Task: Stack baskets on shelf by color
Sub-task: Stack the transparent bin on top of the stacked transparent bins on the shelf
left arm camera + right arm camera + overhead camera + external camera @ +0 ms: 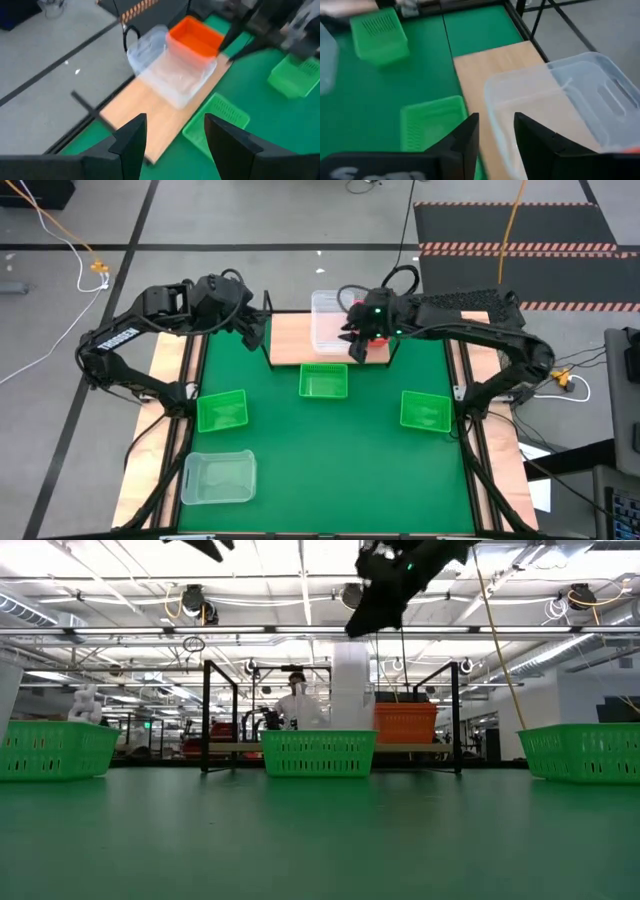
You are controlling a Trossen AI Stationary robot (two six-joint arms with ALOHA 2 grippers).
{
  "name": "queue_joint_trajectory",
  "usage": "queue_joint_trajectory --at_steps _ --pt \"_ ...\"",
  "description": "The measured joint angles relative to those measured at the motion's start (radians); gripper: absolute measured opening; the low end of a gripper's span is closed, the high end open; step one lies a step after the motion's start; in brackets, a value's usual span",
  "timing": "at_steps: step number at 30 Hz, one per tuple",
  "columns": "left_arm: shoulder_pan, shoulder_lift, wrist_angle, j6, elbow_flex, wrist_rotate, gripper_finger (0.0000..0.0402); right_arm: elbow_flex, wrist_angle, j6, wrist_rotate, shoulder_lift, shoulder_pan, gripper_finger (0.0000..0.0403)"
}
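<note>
Green mat (pixel 330 440) around shelf (pixel 290 340): right gripper (pixel 357 345), jaws parted, empty above clear baskets (pixel 328 320), should rise straight, avoiding a snag; left gripper (pixel 258 332) waits open.

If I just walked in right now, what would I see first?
You'd spot the clear baskets piled on the wooden shelf at the table's far edge, an orange-red basket right beside them. The right hand hovers just over that pile, fingers parted. Three green baskets sit on the green mat, the middle one just in front of the shelf.
</note>
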Motion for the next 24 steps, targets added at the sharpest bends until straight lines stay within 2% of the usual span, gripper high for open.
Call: queue_joint_trajectory --at_steps 4,7,10,14,16,19,21,24 --pt "-0.013 0.000 -0.130 -0.041 0.000 0.000 0.0200 -0.002 -0.019 0.165 -0.004 -0.081 0.049 0.0125" --pt "-0.041 -0.001 -0.210 -0.092 -0.009 0.000 0.0200 -0.044 0.048 0.237 -0.032 -0.126 0.122 0.0125" --pt "-0.084 -0.010 -0.224 -0.128 -0.059 0.000 0.0200 -0.123 0.220 0.259 -0.030 -0.144 0.221 0.0125" --pt "-0.144 -0.042 -0.211 -0.240 -0.151 0.009 0.0200 -0.248 0.559 0.243 -0.031 -0.130 0.342 0.0125" --pt "-0.184 -0.051 -0.211 -0.335 -0.195 0.035 0.0200 -0.310 0.741 0.217 -0.031 -0.115 0.384 0.0125" --pt "-0.277 -0.052 -0.213 -0.569 -0.254 0.073 0.0200 -0.377 0.943 0.200 -0.002 -0.107 0.422 0.0125" --pt "-0.360 -0.053 -0.209 -0.730 -0.293 0.098 0.0200 -0.402 1.005 0.217 0.080 -0.109 0.432 0.0125" --pt "-0.512 -0.034 -0.136 -0.960 -0.352 0.151 0.0200 -0.414 0.995 0.287 0.205 -0.112 0.435 0.0125"
